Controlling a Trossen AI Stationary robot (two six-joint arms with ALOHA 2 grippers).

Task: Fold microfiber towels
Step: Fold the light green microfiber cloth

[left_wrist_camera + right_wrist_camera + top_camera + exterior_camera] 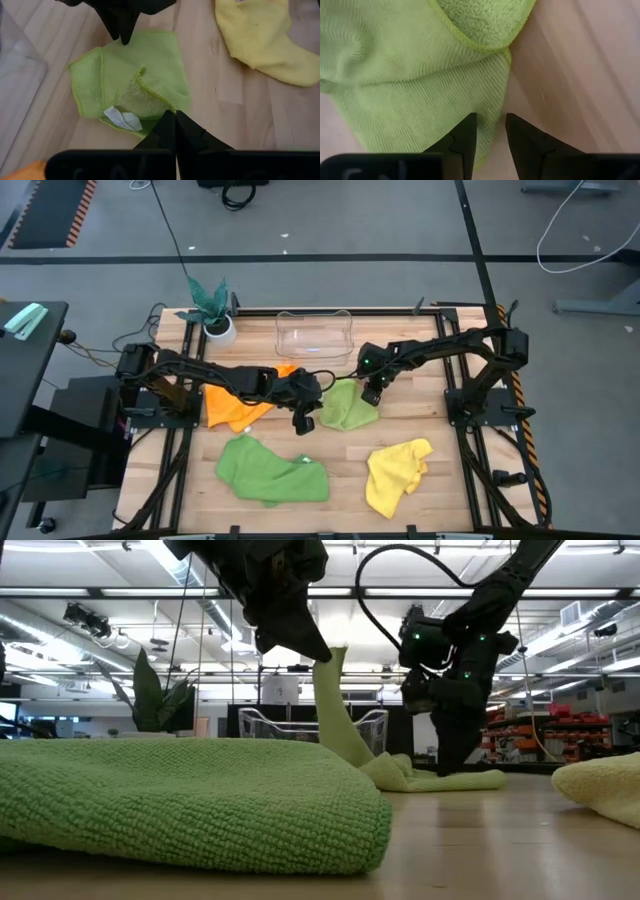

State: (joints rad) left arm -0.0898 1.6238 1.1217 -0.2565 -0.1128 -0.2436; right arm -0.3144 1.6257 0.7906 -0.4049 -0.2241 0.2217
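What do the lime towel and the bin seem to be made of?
Lime towel: soft woven cloth, likely microfiber; fine ribbed weave, stitched edge and a sewn tag show. Bin: clear, glossy, probably plastic; the table shows through it.

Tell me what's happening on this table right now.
Two robot arms are working on the light lime green towel near the middle of the wooden table. The left gripper is shut on one corner and holds it lifted, so the cloth hangs in a strip. The right gripper is down at the towel's far edge, jaws open around it. The orange towel, darker green towel and yellow towel lie crumpled, not yet folded. A clear plastic bin sits behind.
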